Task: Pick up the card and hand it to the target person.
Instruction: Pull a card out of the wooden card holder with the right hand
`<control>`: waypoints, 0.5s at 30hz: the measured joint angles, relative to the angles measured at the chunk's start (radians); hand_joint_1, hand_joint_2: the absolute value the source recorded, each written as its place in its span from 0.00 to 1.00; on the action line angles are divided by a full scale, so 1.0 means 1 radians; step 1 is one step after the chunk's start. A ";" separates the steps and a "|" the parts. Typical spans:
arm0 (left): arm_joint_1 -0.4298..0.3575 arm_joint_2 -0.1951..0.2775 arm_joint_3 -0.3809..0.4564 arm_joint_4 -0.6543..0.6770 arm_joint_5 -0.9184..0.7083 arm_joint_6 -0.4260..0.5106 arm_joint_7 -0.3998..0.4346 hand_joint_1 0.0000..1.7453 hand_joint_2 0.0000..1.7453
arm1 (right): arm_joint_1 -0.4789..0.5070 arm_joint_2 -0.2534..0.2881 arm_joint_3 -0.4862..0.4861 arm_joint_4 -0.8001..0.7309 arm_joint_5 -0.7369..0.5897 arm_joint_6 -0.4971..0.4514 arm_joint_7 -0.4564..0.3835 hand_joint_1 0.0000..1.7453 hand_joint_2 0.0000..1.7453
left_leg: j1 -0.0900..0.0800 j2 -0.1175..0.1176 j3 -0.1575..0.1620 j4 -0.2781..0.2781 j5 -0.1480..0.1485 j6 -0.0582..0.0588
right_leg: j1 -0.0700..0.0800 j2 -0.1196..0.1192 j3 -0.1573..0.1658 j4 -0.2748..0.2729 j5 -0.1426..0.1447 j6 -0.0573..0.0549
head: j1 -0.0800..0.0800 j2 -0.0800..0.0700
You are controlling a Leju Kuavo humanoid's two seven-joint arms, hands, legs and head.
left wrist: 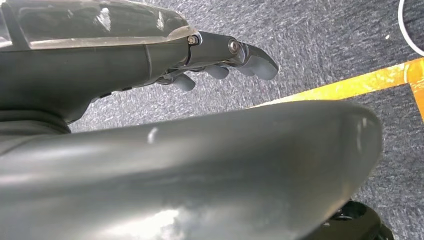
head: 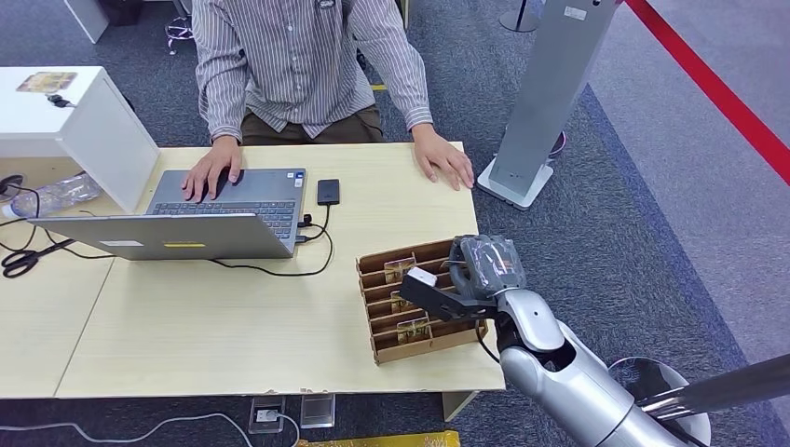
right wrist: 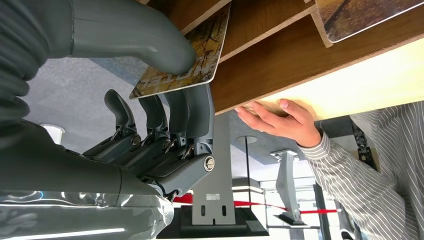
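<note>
We see the right hand [right wrist: 165, 100] pinching a card [right wrist: 192, 60] between thumb and fingers at the wooden rack [head: 410, 303], the card's far end hidden in a slot. Our left hand [left wrist: 220, 62] hangs over carpet, fingers curled in, holding nothing. The person [head: 298, 65] is cut off above the shoulders.

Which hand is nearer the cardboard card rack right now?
Right. The right hand is at the cardboard card rack, pinching a card in a slot. The left hand hangs down over the grey carpet, away from the table.
</note>
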 joint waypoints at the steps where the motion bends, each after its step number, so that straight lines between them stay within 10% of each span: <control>1: 0.000 0.000 0.000 0.000 0.000 0.003 0.001 0.00 0.00 | 0.000 0.000 0.000 0.000 0.000 -0.003 -0.004 0.78 1.00 | 0.000 0.000 0.000 0.000 0.000 0.000 | 0.000 0.000 0.000 0.000 0.000 0.000 | 0.000 0.000; 15: 0.000 0.000 0.000 0.000 0.009 0.014 0.006 0.00 0.00 | -0.035 -0.014 -0.006 -0.126 -0.196 0.044 -0.081 0.78 1.00 | 0.000 0.000 0.000 0.000 0.000 0.000 | 0.000 0.000 0.000 0.000 0.000 0.000 | 0.000 0.000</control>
